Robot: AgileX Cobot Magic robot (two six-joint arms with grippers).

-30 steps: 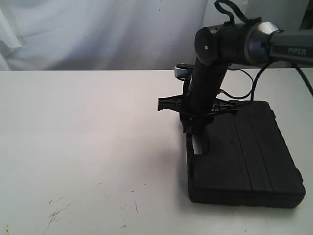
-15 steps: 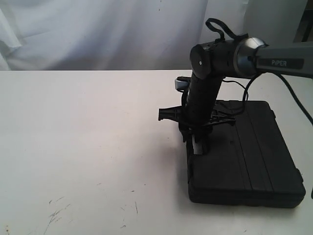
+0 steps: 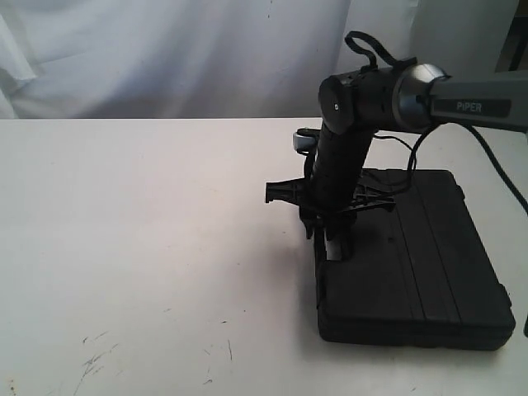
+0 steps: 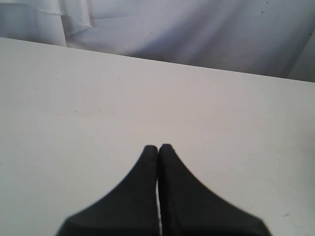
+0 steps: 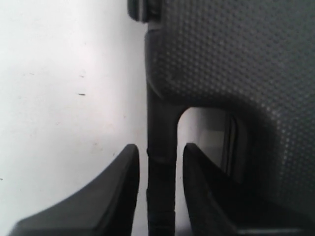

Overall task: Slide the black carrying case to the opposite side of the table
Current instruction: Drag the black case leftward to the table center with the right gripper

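Two grippers, one black case (image 3: 412, 264).
At frame right, the right gripper (image 3: 334, 247) stands spread around the handle (image 5: 161, 128), not squeezing; the left gripper (image 4: 158, 147) is squeezed closed above the table (image 3: 124, 247).

Carrying case (image 3: 412, 264): black throughout; the lid carries a fine pebbled dot pattern and lengthwise ribs. Bench (image 3: 124, 247): plain white, with faint dark scratch marks (image 3: 95, 359) at seven o'clock in the exterior view. Right gripper (image 5: 160, 147) and left gripper (image 4: 157, 148): matt black. Arm (image 3: 355, 99): black, with a grey band and white lettering. Backdrop cloth (image 3: 165, 58): white.
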